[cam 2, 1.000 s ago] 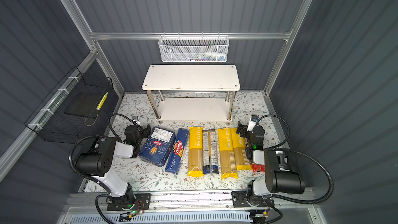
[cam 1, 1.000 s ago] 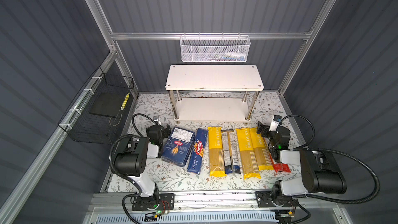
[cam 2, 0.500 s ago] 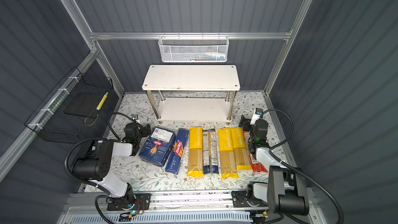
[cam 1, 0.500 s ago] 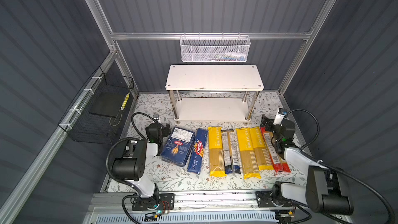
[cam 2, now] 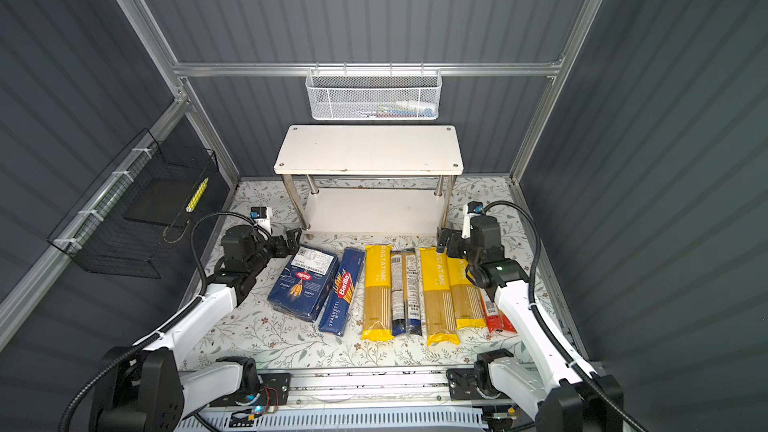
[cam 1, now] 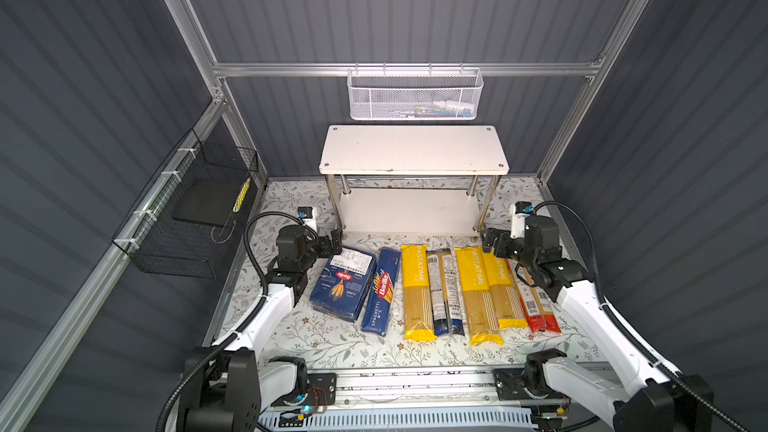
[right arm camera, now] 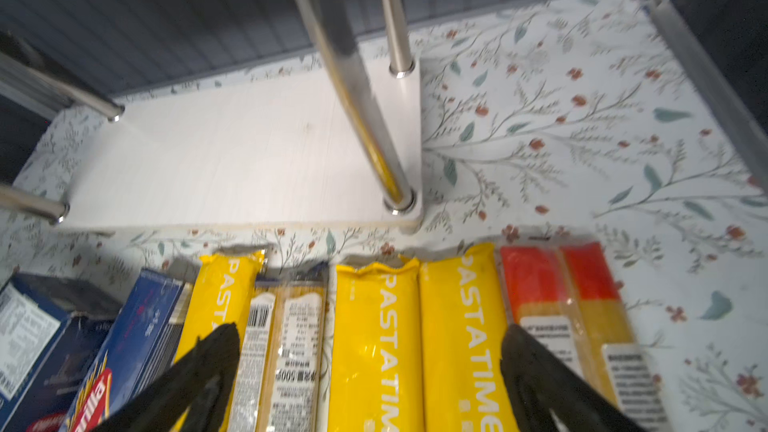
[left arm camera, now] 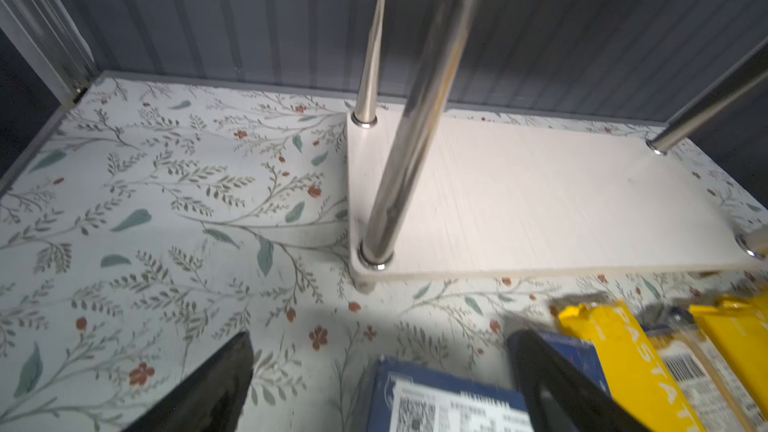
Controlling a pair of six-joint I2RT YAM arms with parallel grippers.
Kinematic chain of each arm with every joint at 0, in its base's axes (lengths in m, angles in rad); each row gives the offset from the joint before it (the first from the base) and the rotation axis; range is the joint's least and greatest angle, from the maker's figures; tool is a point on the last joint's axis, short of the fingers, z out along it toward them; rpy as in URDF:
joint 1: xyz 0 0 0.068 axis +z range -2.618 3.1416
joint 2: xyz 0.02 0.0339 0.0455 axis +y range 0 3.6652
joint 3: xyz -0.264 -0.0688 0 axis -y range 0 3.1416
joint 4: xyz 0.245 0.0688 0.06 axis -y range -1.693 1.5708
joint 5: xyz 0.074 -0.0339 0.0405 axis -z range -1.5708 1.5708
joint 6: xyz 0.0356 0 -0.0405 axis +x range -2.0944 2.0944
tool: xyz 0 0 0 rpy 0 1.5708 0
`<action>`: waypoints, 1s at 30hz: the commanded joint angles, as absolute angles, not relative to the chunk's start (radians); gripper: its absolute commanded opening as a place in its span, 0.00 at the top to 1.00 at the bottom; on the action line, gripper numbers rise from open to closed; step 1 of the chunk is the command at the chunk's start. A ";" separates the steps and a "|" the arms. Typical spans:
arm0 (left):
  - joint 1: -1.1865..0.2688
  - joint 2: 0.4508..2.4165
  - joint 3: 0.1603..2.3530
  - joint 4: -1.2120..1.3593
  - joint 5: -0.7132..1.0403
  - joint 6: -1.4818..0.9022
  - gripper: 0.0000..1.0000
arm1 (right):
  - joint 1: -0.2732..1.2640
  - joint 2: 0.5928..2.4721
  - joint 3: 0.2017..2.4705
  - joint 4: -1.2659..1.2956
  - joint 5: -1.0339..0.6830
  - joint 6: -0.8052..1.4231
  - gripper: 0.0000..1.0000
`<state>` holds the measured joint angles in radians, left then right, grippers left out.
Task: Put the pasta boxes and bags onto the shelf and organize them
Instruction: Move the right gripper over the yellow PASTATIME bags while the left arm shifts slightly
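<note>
In both top views a small two-tier shelf of white boards on chrome tube legs stands at the back of a floral-patterned tabletop, closed in by dark grey ribbed walls. A white mesh basket hangs on the back wall above the shelf, and a black wire basket hangs on the side wall to its left. All the pasta lies flat in a row on the tabletop just in front of the shelf: a wide dark blue Barilla box, a slim dark blue SPAGHETTI box, three yellow PASTATIME packets, a dark blue-black packet and a red-ended packet. The left gripper sits by the shelf's front left leg, the right gripper by its front right leg.

The left wrist view shows the left black fingers spread wide and gripping nothing. The wide box's shelf-side end lies below the gap between them.

The right wrist view, slightly blurred, shows the right fingers spread just as wide and empty, above the packets' shelf-side ends.
</note>
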<state>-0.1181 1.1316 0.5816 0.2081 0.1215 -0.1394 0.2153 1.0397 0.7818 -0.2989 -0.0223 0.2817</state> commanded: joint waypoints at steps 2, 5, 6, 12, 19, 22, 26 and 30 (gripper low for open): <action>-0.117 1.062 0.506 0.197 0.196 -0.127 0.01 | 0.303 1.064 0.806 -0.465 -0.004 0.332 0.02; -0.117 1.075 0.451 0.288 0.244 -0.137 0.01 | 0.364 1.082 0.791 -0.482 0.012 0.355 0.02; -0.118 1.087 0.437 0.311 0.253 -0.135 0.01 | 0.373 1.088 0.782 -0.483 0.012 0.362 0.02; -0.126 1.134 0.424 0.356 0.257 -0.098 0.01 | 0.391 1.104 0.711 -0.487 0.005 0.427 0.04; -0.127 1.138 0.426 0.357 0.258 -0.096 0.01 | 0.404 1.098 0.681 -0.544 0.053 0.500 0.06; -0.127 1.132 0.424 0.357 0.252 -0.099 0.01 | 0.406 1.113 0.683 -0.555 0.024 0.518 0.07; -0.127 1.133 0.425 0.356 0.240 -0.103 0.01 | 0.406 1.165 0.680 -0.564 0.049 0.512 0.07; -0.127 1.145 0.434 0.350 0.232 -0.106 0.01 | 0.407 1.208 0.689 -0.563 0.039 0.500 0.07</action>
